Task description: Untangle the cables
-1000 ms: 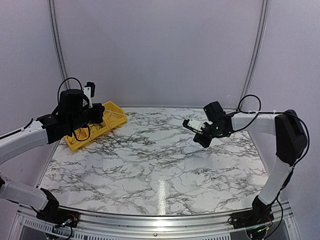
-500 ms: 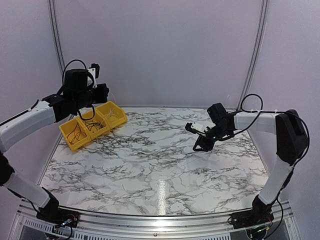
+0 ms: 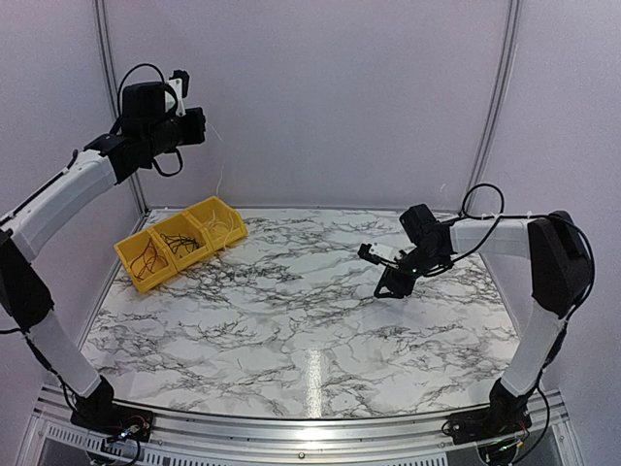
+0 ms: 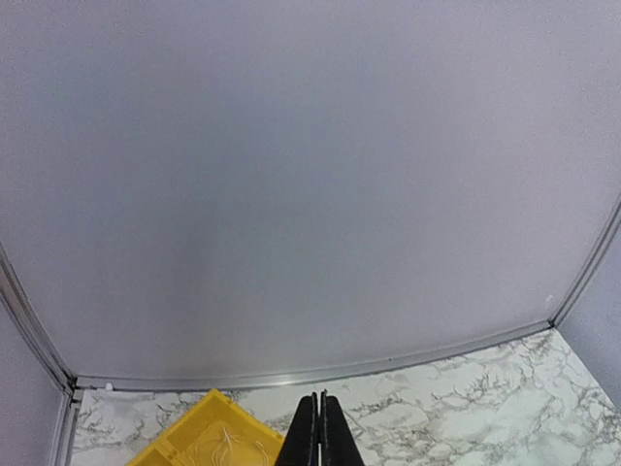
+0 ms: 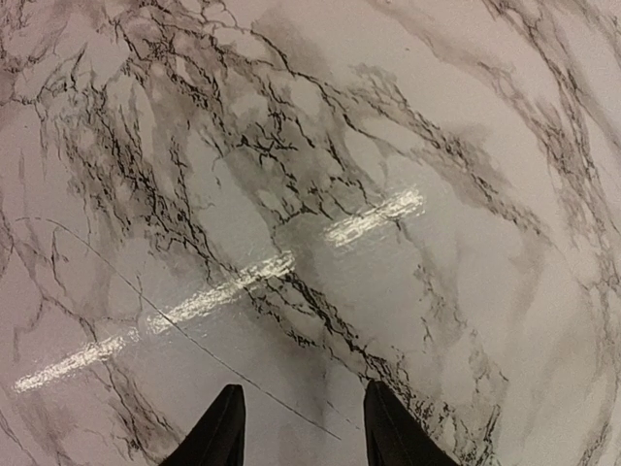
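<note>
A marble-patterned table (image 3: 291, 320) stands before plain pale walls. The cables (image 3: 147, 257) lie as loose dark loops in the yellow bin (image 3: 199, 256) at about ten o'clock on the table. Dark strands fill its two left compartments, and paler threads seem to sit in the right one.

A faint pale thread may rise from the bin toward the left gripper (image 3: 197, 126), but it is too thin to confirm. In the right wrist view a straight hair-thin line (image 5: 194, 335), which is probably a single strand, crosses the marble from ten o'clock toward the gap between the fingers.

The left gripper hangs high above the bin, at twelve o'clock from it and well apart. Its own camera shows the left gripper (image 4: 319, 432) pressed fully together, pointing at the back wall (image 4: 291, 146). Whether a thread is pinched there cannot be told.

The right gripper (image 3: 381, 274) is low over the table at about two o'clock, far from the bin. Its wrist view shows the right gripper (image 5: 303, 386) with fingers parted and nothing clamped between them.

Most of the work looks unfinished, since the loops in the bin appear knotted together. At best one strand is laid out and one is being drawn free.
</note>
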